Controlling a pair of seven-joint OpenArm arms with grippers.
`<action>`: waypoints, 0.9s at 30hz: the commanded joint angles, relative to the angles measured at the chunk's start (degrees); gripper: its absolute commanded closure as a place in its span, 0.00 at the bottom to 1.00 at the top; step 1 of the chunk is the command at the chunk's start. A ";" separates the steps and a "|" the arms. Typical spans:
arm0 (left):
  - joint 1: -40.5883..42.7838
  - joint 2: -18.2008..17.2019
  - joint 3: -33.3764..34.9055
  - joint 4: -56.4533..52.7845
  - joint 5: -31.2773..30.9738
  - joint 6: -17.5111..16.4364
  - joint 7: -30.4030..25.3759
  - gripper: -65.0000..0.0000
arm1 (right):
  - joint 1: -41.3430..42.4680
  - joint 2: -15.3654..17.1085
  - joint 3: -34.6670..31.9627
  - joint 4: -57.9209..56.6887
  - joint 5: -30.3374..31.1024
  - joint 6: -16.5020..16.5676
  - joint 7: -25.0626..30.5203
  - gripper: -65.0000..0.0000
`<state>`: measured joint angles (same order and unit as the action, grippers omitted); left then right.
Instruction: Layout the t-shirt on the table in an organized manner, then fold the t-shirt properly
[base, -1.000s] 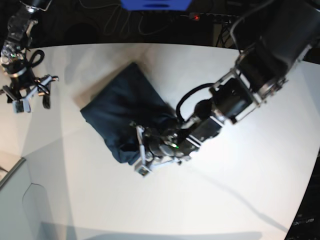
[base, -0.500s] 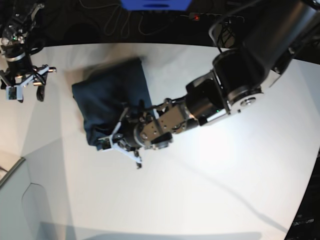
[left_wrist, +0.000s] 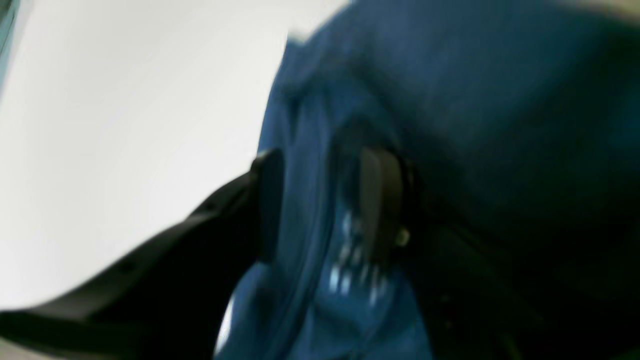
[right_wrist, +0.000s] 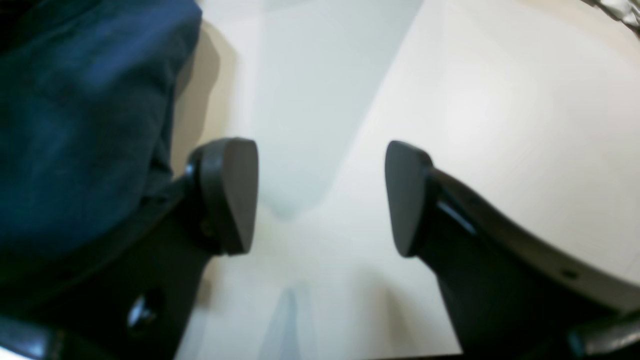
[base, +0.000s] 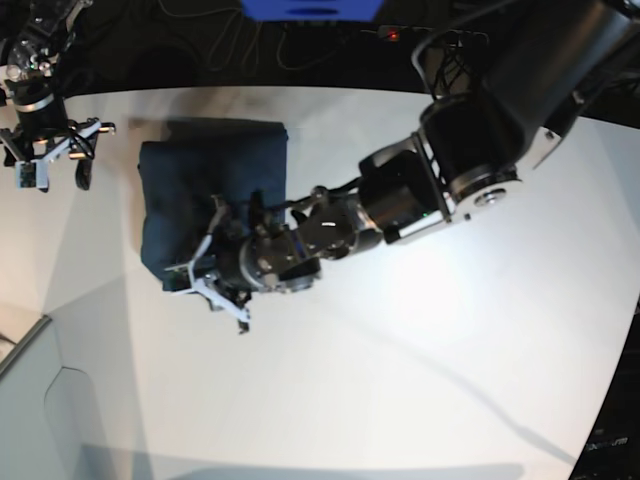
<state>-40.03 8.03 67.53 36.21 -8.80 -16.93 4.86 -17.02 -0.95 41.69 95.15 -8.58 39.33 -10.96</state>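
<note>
T-shirt (base: 210, 185) is sitting folded up into a chunky dark navy rectangle on the white table (base: 420, 340), over toward the far left part of it in the base view. Left gripper (base: 212, 283) is right at the near edge of the bundle, and from its wrist cam you can see blue fabric running between the two fingers (left_wrist: 380, 200), with a bit of white label print showing just below them. That view is pretty blurry though, so I honestly can't tell if it's actually pinching the cloth or has let go with the fabric just lying in the gap. Right gripper (base: 50, 165) hangs off to the shirt's left side, near it but not touching, jaws spread wide with only bare tabletop between them, and the shirt's edge shows just beside one finger (right_wrist: 230, 195).
</note>
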 joint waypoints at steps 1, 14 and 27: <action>-1.86 0.97 -2.34 2.43 -0.48 0.53 -1.57 0.62 | 0.27 0.56 0.20 1.15 0.97 0.67 1.51 0.39; 11.42 -9.13 -34.87 23.62 -0.48 0.53 -1.04 0.62 | 5.63 0.73 -0.94 -0.08 0.97 0.67 1.25 0.39; 38.93 -22.14 -72.85 41.82 -0.57 0.18 -1.04 0.62 | 4.22 -4.19 -9.56 -1.92 0.97 0.67 1.51 0.62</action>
<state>-0.43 -13.50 -5.10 77.01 -8.99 -16.95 5.28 -13.06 -5.48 31.86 92.23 -8.56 39.31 -10.81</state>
